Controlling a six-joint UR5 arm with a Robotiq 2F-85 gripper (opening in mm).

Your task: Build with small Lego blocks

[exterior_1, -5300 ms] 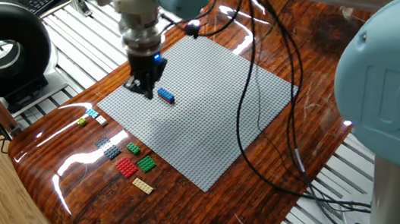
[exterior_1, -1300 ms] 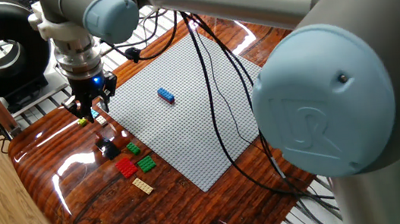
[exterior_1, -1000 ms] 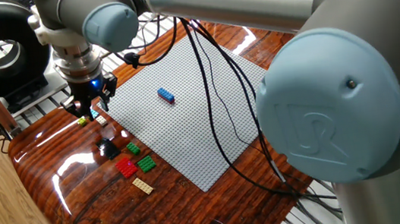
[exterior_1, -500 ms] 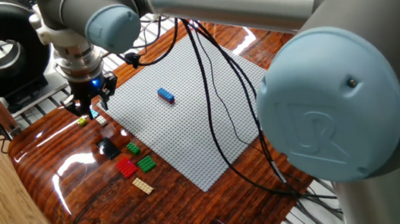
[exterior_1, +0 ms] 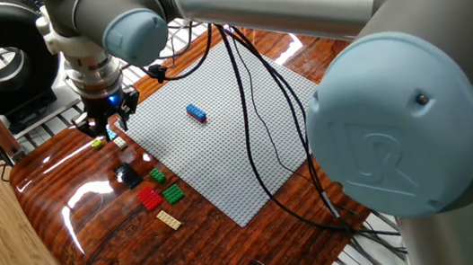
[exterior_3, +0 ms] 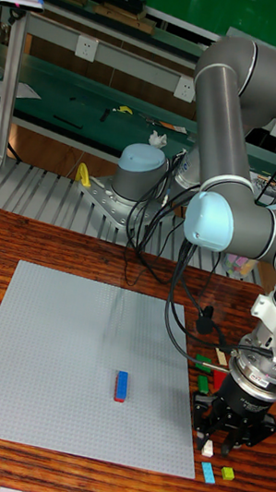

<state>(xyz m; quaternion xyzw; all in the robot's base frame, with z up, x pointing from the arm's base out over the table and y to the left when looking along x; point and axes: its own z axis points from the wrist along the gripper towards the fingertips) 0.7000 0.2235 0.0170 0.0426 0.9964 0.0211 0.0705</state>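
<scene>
silver tube arm (exterior_3: 233, 78), pale blue joint caps, black cables, black end effector (exterior_1: 104, 128)

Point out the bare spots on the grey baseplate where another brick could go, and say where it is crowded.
Nearly the whole baseplate is bare: only the blue brick stacked on a red one sits on it, so there is room between that stack and every edge. It is crowded off the plate, on the wood along one edge: the gripper hangs over the cyan brick and yellow-green brick, with the red plate, green plate and tan plate nearby.

Glossy wooden table (exterior_1: 232, 242), grey baseplate (exterior_1: 239, 150), loose small Lego blocks (exterior_1: 158, 196).
</scene>
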